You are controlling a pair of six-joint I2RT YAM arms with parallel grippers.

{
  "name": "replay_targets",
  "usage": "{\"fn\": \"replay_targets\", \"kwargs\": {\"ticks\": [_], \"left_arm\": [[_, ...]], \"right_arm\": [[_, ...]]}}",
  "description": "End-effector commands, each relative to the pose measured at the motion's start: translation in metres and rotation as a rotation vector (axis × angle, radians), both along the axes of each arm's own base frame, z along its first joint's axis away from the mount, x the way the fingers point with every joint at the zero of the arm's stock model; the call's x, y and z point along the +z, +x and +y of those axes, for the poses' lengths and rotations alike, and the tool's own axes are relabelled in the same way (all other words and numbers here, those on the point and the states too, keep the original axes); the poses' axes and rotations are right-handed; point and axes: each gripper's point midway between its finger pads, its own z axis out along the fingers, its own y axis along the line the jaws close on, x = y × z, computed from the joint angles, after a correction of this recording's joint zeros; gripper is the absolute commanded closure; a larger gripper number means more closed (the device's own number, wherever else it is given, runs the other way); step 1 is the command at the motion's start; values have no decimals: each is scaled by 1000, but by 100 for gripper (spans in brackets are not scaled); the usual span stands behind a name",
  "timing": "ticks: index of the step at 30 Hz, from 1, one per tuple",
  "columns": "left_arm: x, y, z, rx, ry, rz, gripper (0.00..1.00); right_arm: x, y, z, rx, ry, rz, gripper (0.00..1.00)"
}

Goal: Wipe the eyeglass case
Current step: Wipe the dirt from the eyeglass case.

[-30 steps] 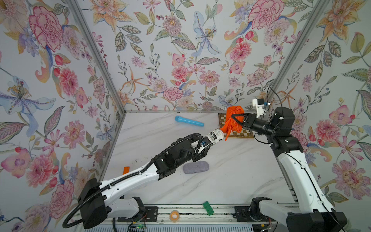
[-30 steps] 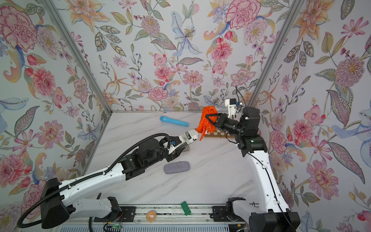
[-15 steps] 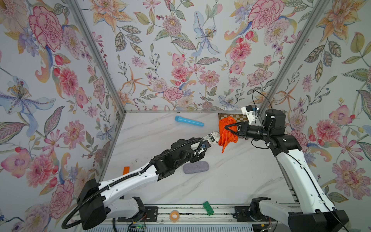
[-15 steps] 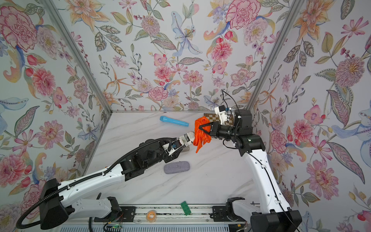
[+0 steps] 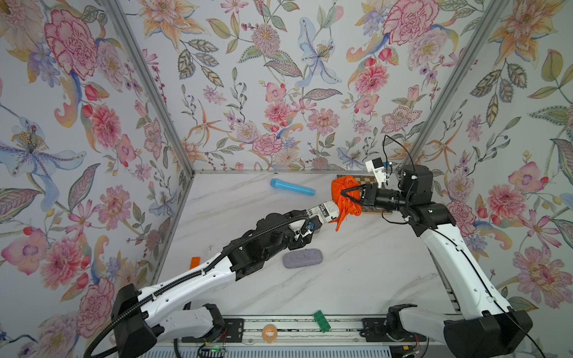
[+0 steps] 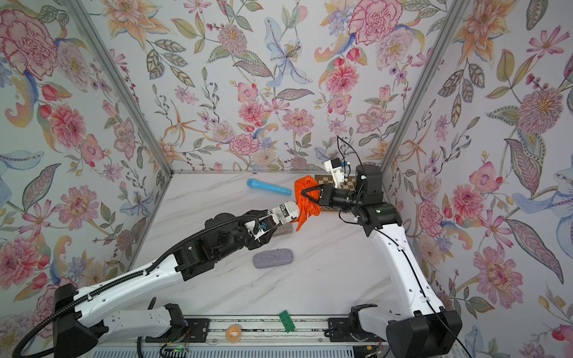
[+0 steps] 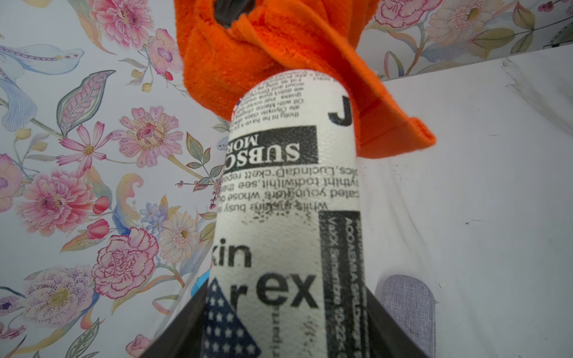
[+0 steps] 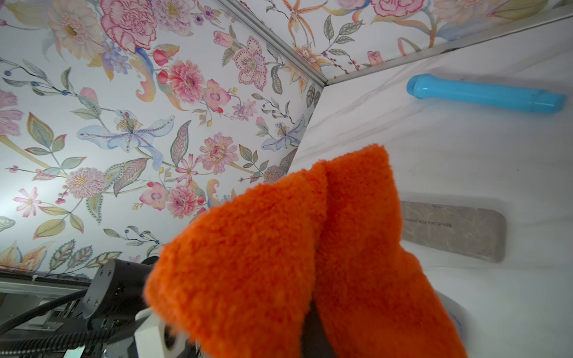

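Nothing in play touched the marble table (image 5: 356, 279). The orange cloth (image 5: 348, 212) (soft, floppy, bunched) was pinched in the fully closed right gripper (image 5: 344, 194) and lay against the far end of the newsprint eyeglass case (image 5: 327, 212). The left gripper (image 5: 314, 220), jaws narrowed around the case's near end, held it aloft. The case looked light, stiff and smooth, likely slippery, so best clamped across its narrow sides near one end.
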Motion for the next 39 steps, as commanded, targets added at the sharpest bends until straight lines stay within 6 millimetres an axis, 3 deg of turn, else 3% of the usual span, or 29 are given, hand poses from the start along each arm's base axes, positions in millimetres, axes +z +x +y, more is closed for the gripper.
{"fn": "replay_targets", "kwargs": {"ticks": [1,5,10,18,20,23,28,31,36,39], "left_arm": [[27,-8,-17,-66,-82,-22,76],[18,6,-11,-9,-41,-37,77],[38,30,10,61,-143,-18,76],[21,-8,-30,-69,-54,-34,76],[21,-9,-28,-66,-58,-37,76],[25,6,-15,-15,-53,-49,76],[47,28,9,38,-163,-16,75],[46,23,3,15,-153,-9,75],[33,-1,-24,-53,-98,-24,75],[32,-1,-25,-55,-102,-22,75]], "right_arm": [[-6,5,10,42,41,2,100],[-7,5,12,50,79,18,100],[-10,2,13,55,84,44,100],[-7,9,21,70,109,36,100],[-7,9,23,80,108,36,100],[-10,8,24,84,100,44,100],[-16,6,24,83,93,57,100],[-19,5,25,85,93,63,100],[-21,7,32,99,95,64,100],[-20,8,33,103,97,61,100]]}}
